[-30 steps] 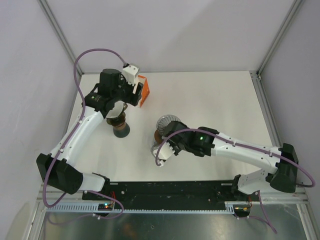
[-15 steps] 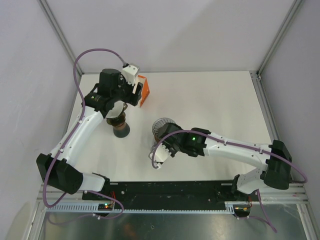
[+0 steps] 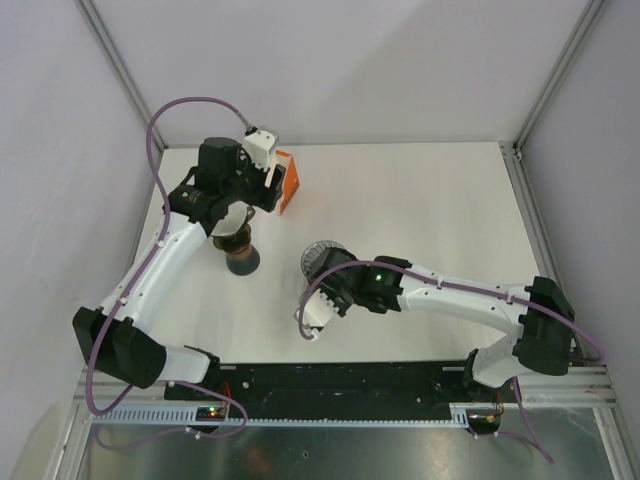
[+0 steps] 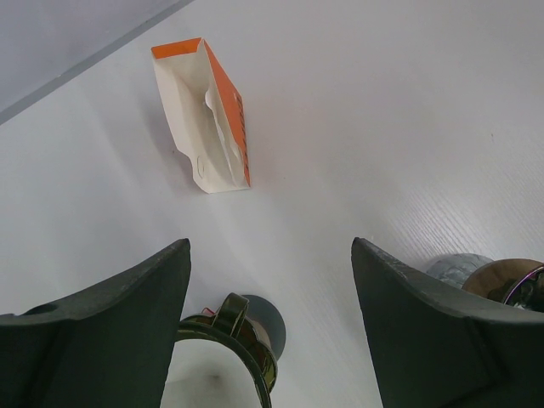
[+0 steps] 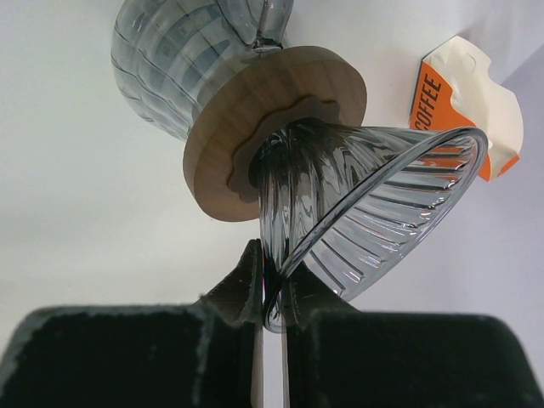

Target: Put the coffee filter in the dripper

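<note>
Right tool (image 5: 272, 285): jaws narrow, pinching the rim of the dripper (image 5: 365, 212), a ribbed glass cone with a wooden collar, near the middle of the table (image 4: 382, 102).
Left tool (image 4: 270, 251): jaws wide, holding nothing, above a dark cup (image 4: 251, 327).
Filter box (image 4: 208, 119): orange, open-ended, lying on the table beyond the left tool, well apart from the dripper. Filters inside cannot be made out.

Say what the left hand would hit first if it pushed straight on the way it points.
Probably the orange filter box ahead of the fingers of the open left hand, or the white tabletop beside it. Depth is unclear from this view.
</note>
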Action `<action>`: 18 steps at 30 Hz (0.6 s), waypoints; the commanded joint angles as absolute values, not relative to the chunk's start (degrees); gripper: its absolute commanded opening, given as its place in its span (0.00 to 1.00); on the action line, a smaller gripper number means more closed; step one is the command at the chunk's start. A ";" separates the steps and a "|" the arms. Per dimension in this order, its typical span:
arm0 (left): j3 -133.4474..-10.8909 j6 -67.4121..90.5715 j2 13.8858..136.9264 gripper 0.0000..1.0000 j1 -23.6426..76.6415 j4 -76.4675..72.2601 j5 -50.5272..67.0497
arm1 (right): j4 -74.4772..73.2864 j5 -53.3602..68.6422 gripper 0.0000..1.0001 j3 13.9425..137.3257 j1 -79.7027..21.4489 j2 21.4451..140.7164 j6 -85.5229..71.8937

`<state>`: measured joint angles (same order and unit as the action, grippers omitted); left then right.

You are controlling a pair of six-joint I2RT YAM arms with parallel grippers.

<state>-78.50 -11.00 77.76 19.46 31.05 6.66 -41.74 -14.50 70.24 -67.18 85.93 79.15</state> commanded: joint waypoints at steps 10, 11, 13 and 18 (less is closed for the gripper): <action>-79.29 -10.97 75.90 0.81 18.98 30.46 7.53 | -45.37 -17.44 0.00 72.33 -69.61 90.20 77.18; -79.28 -10.94 75.92 0.81 18.94 30.44 7.63 | -45.54 -17.42 0.00 72.33 -69.74 90.14 77.00; -79.26 -10.93 75.93 0.81 18.93 30.48 7.75 | -45.66 -17.65 0.00 72.33 -69.88 89.82 76.82; -79.32 -10.86 76.10 0.81 18.93 30.43 8.05 | -44.80 -18.91 0.12 72.33 -70.23 88.82 76.56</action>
<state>-78.50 -11.00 77.76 19.33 31.05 6.79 -41.76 -18.90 71.72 -69.52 88.51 77.82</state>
